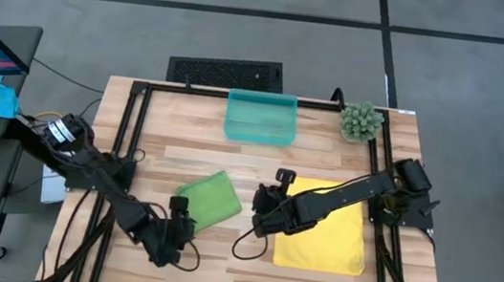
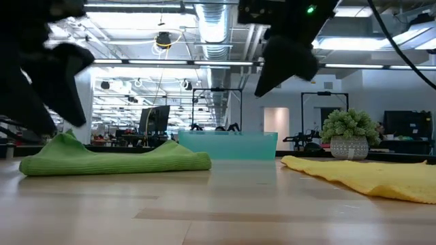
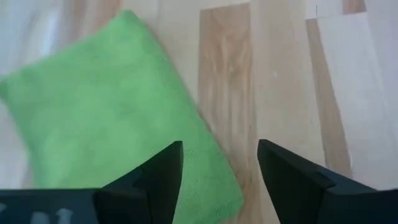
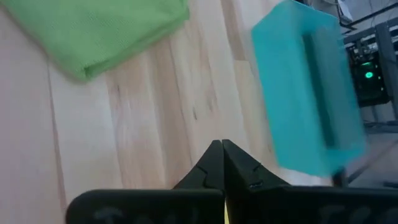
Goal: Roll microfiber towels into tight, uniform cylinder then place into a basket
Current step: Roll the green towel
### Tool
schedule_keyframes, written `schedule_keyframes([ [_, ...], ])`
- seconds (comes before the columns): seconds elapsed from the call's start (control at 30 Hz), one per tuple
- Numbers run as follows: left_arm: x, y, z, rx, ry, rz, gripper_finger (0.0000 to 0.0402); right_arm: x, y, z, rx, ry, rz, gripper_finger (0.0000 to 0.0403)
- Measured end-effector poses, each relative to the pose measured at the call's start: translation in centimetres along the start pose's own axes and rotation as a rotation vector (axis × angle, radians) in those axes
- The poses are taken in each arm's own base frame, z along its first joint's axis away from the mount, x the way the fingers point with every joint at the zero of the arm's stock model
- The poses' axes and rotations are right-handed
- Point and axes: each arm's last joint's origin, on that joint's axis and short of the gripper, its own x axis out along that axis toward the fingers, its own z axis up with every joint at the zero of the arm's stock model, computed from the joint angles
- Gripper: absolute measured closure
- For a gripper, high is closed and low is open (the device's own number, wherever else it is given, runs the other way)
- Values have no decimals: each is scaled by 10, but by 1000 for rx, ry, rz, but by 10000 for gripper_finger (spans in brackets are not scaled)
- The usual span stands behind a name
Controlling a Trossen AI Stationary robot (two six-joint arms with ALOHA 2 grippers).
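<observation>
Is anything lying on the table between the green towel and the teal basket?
No. The high view shows only bare wood between the green towel and the basket; the low view agrees.

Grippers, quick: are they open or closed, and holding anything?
Left gripper: open, empty, at the green towel's edge.
Right gripper: closed, empty, over bare table.

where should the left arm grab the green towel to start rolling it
Probably the corner of the green towel nearest the left gripper, coming from above. The towel lies folded flat and angled on the table, so its near edge is free, and the open jaws already stand over it in the left wrist view.
</observation>
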Motion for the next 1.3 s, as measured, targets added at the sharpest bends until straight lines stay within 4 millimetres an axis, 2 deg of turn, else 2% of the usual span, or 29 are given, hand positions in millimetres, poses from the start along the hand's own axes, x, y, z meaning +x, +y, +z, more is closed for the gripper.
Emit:
schedule_keyframes([
  [0.23,-29,-13,0,-7,6,75,200,-27,-13,-16,-10,31,-42,386],
  [0.33,-32,-17,-5,-45,-4,67,200,-38,-17,-32,15,0,-80,388],
  [0.47,-26,-20,-15,-77,-19,63,200,-41,-16,-53,79,-73,-28,390],
  [0.57,-19,-23,-20,-74,-44,68,200,-32,-10,-63,108,-142,42,386],
  [0.7,-10,-26,-25,-65,-49,82,200,-14,-2,-64,70,-229,135,375],
  [0.93,7,-31,-34,-26,-14,128,200,24,13,-45,-20,-346,281,353],
  [1.1,17,-30,-36,-18,-4,169,201,49,30,-40,-67,-385,322,323],
  [1.3,22,-24,-33,-35,4,195,201,66,51,-27,-113,-368,328,276],
])
